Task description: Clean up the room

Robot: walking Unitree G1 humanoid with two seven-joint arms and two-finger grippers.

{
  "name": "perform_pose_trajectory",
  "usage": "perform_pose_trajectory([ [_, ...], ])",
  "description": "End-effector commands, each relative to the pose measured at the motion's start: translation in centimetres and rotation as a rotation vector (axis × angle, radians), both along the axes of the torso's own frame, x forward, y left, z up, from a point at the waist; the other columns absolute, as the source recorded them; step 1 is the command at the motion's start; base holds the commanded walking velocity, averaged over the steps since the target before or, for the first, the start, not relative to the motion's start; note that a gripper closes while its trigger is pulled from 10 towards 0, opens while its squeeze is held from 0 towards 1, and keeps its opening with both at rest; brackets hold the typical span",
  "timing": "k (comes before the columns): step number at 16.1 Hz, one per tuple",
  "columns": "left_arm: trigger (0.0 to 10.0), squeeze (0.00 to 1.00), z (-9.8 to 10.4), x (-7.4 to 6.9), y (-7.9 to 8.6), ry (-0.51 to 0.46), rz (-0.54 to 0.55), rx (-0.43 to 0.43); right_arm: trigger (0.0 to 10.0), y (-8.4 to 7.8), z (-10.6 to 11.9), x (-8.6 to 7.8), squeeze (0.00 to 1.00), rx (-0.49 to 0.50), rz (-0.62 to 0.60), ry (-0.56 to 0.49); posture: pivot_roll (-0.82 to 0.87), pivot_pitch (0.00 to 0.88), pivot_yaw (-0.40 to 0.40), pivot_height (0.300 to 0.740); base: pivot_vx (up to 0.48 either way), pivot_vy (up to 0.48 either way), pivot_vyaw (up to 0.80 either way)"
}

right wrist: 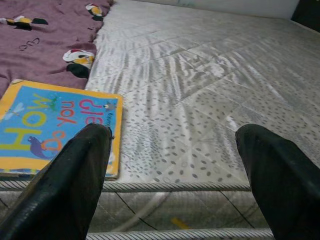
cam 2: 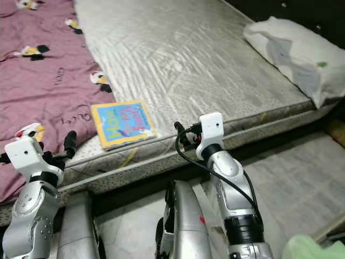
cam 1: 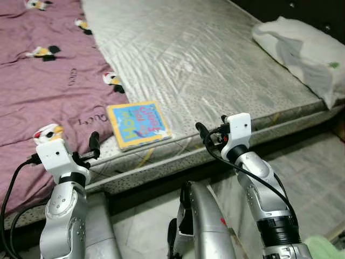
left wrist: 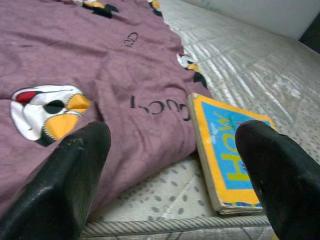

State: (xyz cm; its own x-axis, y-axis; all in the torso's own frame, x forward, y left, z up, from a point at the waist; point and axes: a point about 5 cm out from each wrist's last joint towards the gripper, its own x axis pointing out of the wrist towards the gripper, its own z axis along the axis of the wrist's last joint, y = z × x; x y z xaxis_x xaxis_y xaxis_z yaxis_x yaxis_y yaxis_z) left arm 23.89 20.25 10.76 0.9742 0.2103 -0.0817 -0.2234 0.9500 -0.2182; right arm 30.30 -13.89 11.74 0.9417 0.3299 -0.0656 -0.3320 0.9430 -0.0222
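Purple blanket (cam 1: 43, 81) beside book (cam 1: 138, 124), pillow (cam 1: 302, 51) far off

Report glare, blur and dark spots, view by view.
Eye views: sharp, sheen on the mattress, dark top corner. Left wrist view: end effector fingers blurred, book soft. Right wrist view: fingers blurred, book and mattress clear.

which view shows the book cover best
The left eye view: the whole blue, yellow-bordered picture book lies unobstructed on the grey mattress. The right wrist view has a claw finger across it; the left wrist view sees it at a slant.
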Motion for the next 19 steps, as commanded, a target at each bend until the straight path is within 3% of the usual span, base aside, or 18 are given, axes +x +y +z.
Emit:
perform_pose_trajectory([
  [1,10.0,0.00,-0.01,0.16,-0.18,-0.004,0.002,-0.012,10.0,-0.22,0.23,0.09,0.00,-0.014,-0.001,-0.005,-0.02,0.075,-0.125,0.511,0.000,0.000,0.00],
  [5,10.0,0.00,-0.02,0.12,-0.29,-0.004,0.003,-0.018,10.0,-0.17,0.20,0.06,0.00,-0.019,0.004,-0.006,-0.02,0.072,-0.126,0.511,0.000,0.000,0.00],
  [19,10.0,0.00,-0.70,-0.20,-0.79,0.019,-0.006,-0.037,10.0,-0.44,0.21,-0.14,0.00,-0.041,0.011,-0.007,-0.02,0.069,-0.142,0.511,0.266,0.000,0.00],
])
